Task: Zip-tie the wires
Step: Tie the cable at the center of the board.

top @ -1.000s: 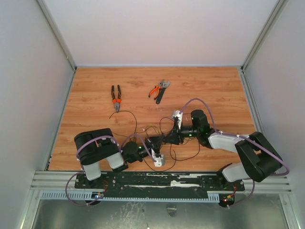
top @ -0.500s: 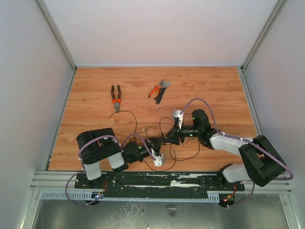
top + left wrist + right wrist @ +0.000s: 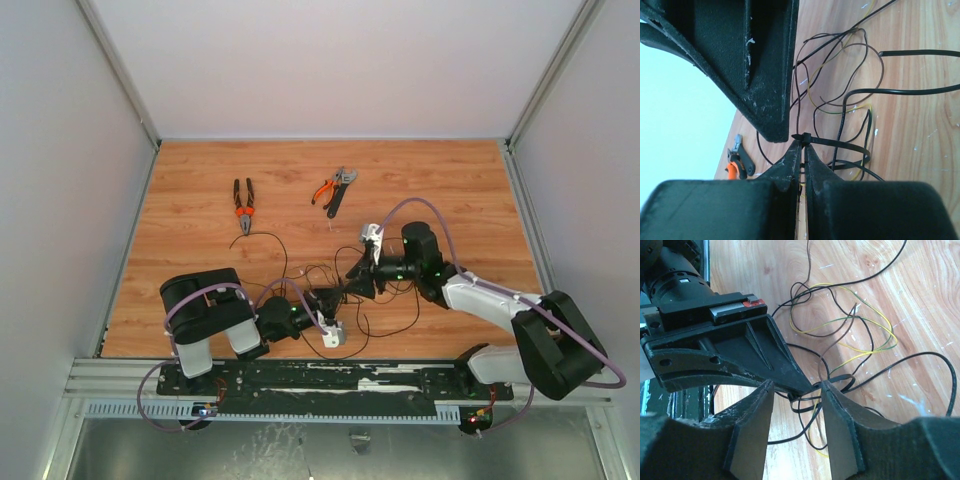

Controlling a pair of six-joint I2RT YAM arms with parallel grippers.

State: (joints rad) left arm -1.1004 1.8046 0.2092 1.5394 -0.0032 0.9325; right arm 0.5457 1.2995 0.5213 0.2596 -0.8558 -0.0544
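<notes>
The wires (image 3: 910, 91) lie in loose black, brown and yellow loops on the wooden table near its front edge. The zip tie (image 3: 837, 143) is bent into a loop around some of the strands. My left gripper (image 3: 802, 142) is shut on the zip tie just below its head. In the right wrist view my right gripper (image 3: 796, 388) stands open, its fingers on either side of the left gripper's fingers (image 3: 755, 355) and the zip tie (image 3: 845, 376). In the top view both grippers, left (image 3: 337, 297) and right (image 3: 352, 286), meet over the tangle.
Black-and-orange pliers (image 3: 243, 206) lie at the back left of the table. An orange cutter and a dark wrench (image 3: 335, 188) lie at the back middle. The metal rail (image 3: 330, 380) with the arm bases runs along the near edge. Grey walls close in both sides.
My right gripper's jaws have spread apart around the left gripper's tip. The right arm's elbow has swung out to the right. The left arm has stayed put, still gripping.
</notes>
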